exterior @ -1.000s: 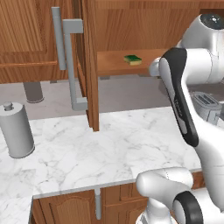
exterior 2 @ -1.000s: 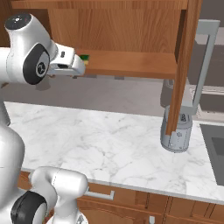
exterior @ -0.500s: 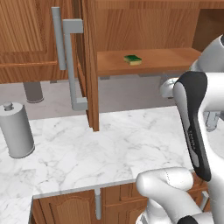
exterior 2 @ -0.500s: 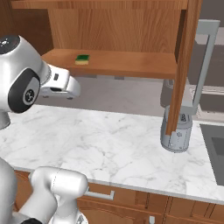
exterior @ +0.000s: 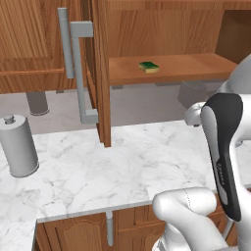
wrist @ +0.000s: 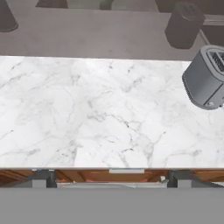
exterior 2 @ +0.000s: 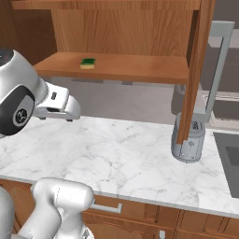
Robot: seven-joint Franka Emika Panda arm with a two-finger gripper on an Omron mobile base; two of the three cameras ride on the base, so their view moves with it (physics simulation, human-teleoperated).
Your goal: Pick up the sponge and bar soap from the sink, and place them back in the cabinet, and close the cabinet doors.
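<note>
From the left base view, we see the sponge (exterior: 148, 67) lying on the shelf (exterior: 196, 68) of the cabinet (exterior: 162, 29), near the shelf's middle. So we think the sponge part is done. The bar soap comes next, and we must go to the sink for it. The door (exterior: 100, 73) stands open, left of the sponge.

From the right base view, the sponge (exterior 2: 87, 62) sits on the shelf, toward its left end. A corner of the sink (exterior 2: 229, 158) shows at the right, well apart from the sponge. We cannot see the soap.

From the hand view, our claw is released and holds nothing. It looks down at the bench (wrist: 96, 113), with the toaster (wrist: 205, 78) on the right.
</note>
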